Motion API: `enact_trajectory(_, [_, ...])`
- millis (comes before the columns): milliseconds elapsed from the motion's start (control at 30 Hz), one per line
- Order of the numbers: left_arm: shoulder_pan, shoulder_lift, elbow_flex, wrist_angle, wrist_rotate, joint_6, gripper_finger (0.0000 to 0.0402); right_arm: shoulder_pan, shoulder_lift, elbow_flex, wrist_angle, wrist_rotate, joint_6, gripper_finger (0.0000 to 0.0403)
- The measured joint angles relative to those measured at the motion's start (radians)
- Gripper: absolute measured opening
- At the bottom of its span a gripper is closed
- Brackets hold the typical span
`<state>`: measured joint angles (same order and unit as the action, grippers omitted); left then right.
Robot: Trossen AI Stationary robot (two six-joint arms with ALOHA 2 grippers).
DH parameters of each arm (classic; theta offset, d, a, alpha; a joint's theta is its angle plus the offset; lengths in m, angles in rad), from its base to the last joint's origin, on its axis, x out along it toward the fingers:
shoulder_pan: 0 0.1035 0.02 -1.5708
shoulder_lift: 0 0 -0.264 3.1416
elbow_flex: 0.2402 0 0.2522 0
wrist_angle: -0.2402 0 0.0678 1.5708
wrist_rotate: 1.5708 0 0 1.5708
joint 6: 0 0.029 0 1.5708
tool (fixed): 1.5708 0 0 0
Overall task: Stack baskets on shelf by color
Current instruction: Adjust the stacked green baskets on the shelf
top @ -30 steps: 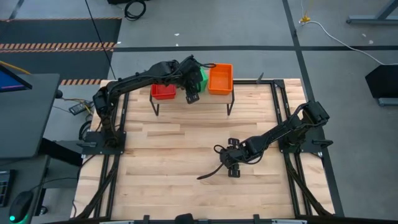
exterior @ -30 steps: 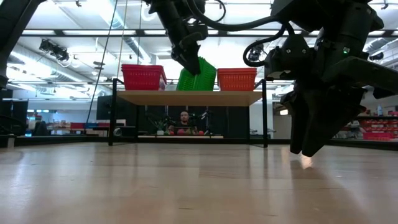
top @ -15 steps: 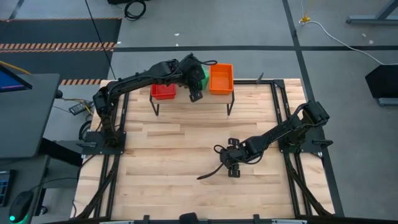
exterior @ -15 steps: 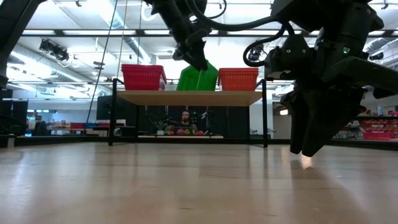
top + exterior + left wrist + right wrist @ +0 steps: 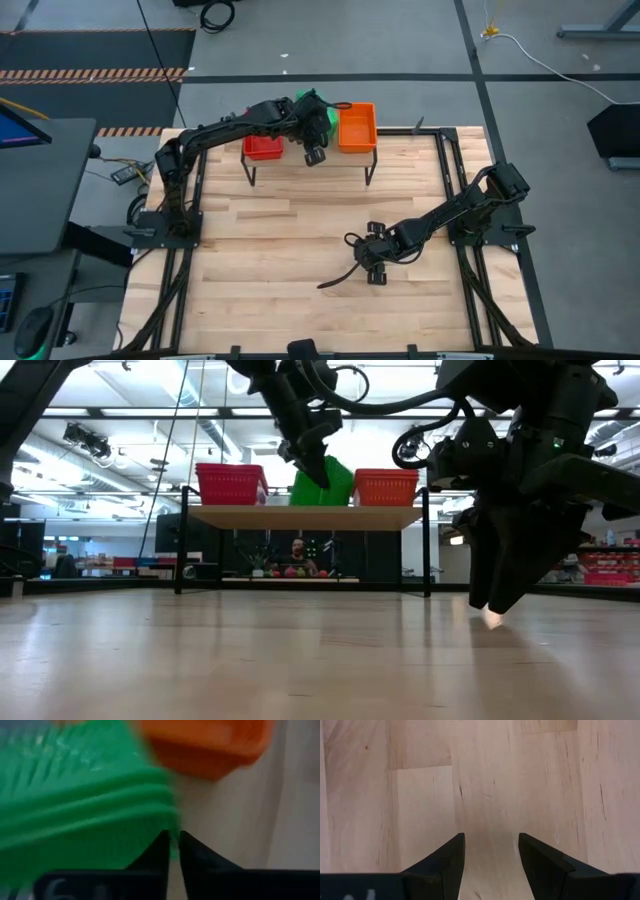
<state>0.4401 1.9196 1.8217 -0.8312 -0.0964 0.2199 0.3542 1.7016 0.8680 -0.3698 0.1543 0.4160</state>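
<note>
1. Green plastic mesh basket stack [image 5: 325,482] sits on the low wooden-topped shelf [image 5: 305,515] w/ black legs, between the red mesh basket stack [image 5: 263,147] and the orange mesh basket stack [image 5: 355,126]; tilted a sec ago, now nearer level.
2. Left gripper [image 5: 171,851] at the green stack's near edge; fingers were wide, now almost together, seemingly nipping the green rim.
3. Judgement: it's squaring green up; sorting looks nearly done.
4. Right gripper [image 5: 490,852] waits low over the slatted tabletop [image 5: 300,250], fingers apart, holding nothing.
</note>
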Motion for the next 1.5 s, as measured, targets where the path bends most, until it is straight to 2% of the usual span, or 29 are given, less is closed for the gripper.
enact_trajectory(100, [0.003, -0.010, 0.000, -0.032, -0.008, 0.002, 0.0014, 0.000, 0.000, 0.000, -0.001, 0.000, 0.000, 0.0191])
enact_trajectory(267, [0.001, -0.011, 0.000, -0.057, -0.024, 0.012, 0.0027, 0.000, 0.000, 0.000, -0.001, 0.000, 0.000, 0.0191])
enact_trajectory(400, [0.002, -0.020, 0.002, -0.093, -0.029, 0.015, 0.0019, 0.000, 0.000, 0.000, -0.002, 0.000, 0.000, 0.0191])
enact_trajectory(933, [0.002, -0.185, 0.000, -0.217, -0.053, 0.027, 0.0016, 0.000, 0.000, 0.000, 0.002, 0.000, 0.000, 0.0191])
enact_trajectory(1367, [0.002, -0.173, 0.000, -0.251, -0.053, 0.030, 0.0018, 0.000, 0.000, 0.000, 0.002, 0.000, 0.000, 0.0191])
enact_trajectory(1500, [0.002, -0.156, 0.001, -0.246, -0.050, 0.023, 0.0030, 0.000, 0.000, 0.000, 0.002, 0.000, 0.001, 0.0191])
